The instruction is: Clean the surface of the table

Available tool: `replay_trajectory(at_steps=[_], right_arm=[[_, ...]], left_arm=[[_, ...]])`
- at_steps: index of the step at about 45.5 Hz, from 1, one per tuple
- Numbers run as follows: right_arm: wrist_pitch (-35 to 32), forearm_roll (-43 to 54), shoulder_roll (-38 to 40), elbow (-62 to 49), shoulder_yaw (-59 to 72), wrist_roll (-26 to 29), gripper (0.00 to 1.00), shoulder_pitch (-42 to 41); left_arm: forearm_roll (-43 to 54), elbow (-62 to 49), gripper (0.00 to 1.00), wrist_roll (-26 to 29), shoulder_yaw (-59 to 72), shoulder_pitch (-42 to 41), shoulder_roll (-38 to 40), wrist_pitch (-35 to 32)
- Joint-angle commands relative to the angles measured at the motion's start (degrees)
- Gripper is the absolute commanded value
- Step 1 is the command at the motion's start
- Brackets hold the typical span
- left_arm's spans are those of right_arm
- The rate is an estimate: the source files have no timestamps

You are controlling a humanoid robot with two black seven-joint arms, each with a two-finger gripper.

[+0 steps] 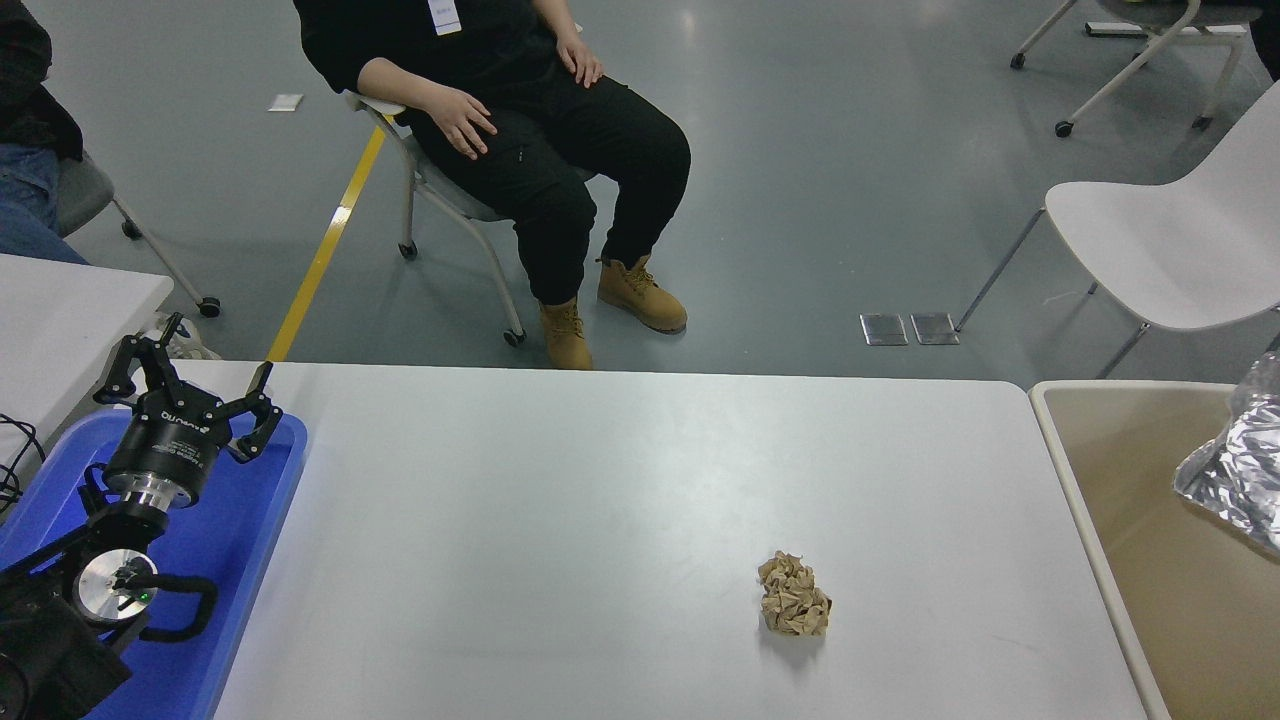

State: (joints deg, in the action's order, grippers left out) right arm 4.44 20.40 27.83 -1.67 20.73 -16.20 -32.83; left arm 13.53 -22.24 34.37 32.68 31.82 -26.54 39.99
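The table surface (600, 480) is a wide glossy white top with rounded corners. A crumpled ball of brown paper (793, 595) lies on it, right of the middle and near the front. A crumpled piece of silver foil (1235, 475) shows at the right edge, above the beige bin (1110, 560); I cannot see anything holding it. My left gripper (190, 385) is parked open and empty at the lower left, above a blue tray (240, 540). My right arm is out of view.
The bin stands against the table's right end. A smaller white table (70, 310) is at the left edge. A person (520, 110) sits on a wheeled chair beyond the far edge. A white chair (1170, 240) stands at the far right.
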Motion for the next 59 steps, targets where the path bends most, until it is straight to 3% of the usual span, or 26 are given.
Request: replay_trajectory(at_steps=[1, 26, 27, 29, 32, 33, 35, 50, 59], right_arm=[[0.0, 0.1, -3.0, 0.2, 0.2, 0.6, 0.00, 2.6], [0.6, -0.1, -3.7, 0.1, -0.2, 0.5, 0.00, 2.9], [0.7, -0.1, -3.7, 0.0, -0.3, 0.5, 0.01, 2.9], [1.1, -0.1, -3.7, -0.1, -0.4, 0.4, 0.16, 2.9], [2.0, -0.1, -3.5, -0.1, -0.5, 0.4, 0.24, 2.8], [2.4, -0.2, -3.4, -0.1, -0.6, 0.4, 0.36, 2.7], [2.7, -0.3, -3.3, -0.1, -0.8, 0.4, 0.46, 2.7], [3.1, -1.1, -3.3, -0.1, -2.3, 0.4, 0.73, 1.2], [3.2, -1.2, -3.2, 0.5, -7.9, 0.2, 0.81, -4.8]], left_arm=[[0.0, 0.0, 1.00, 0.0, 0.0, 0.0, 0.0, 0.0], [0.0, 0.0, 1.00, 0.0, 0.0, 0.0, 0.0, 0.0], [0.0, 0.0, 1.00, 0.0, 0.0, 0.0, 0.0, 0.0], [0.0, 0.0, 1.00, 0.0, 0.0, 0.0, 0.0, 0.0], [0.0, 0.0, 1.00, 0.0, 0.0, 0.0, 0.0, 0.0], [0.0, 0.0, 1.00, 0.0, -0.1, 0.0, 0.0, 0.0], [0.0, 0.0, 1.00, 0.0, 0.0, 0.0, 0.0, 0.0], [0.0, 0.0, 1.00, 0.0, 0.0, 0.0, 0.0, 0.0], [0.0, 0.0, 1.00, 0.0, 0.0, 0.0, 0.0, 0.0]])
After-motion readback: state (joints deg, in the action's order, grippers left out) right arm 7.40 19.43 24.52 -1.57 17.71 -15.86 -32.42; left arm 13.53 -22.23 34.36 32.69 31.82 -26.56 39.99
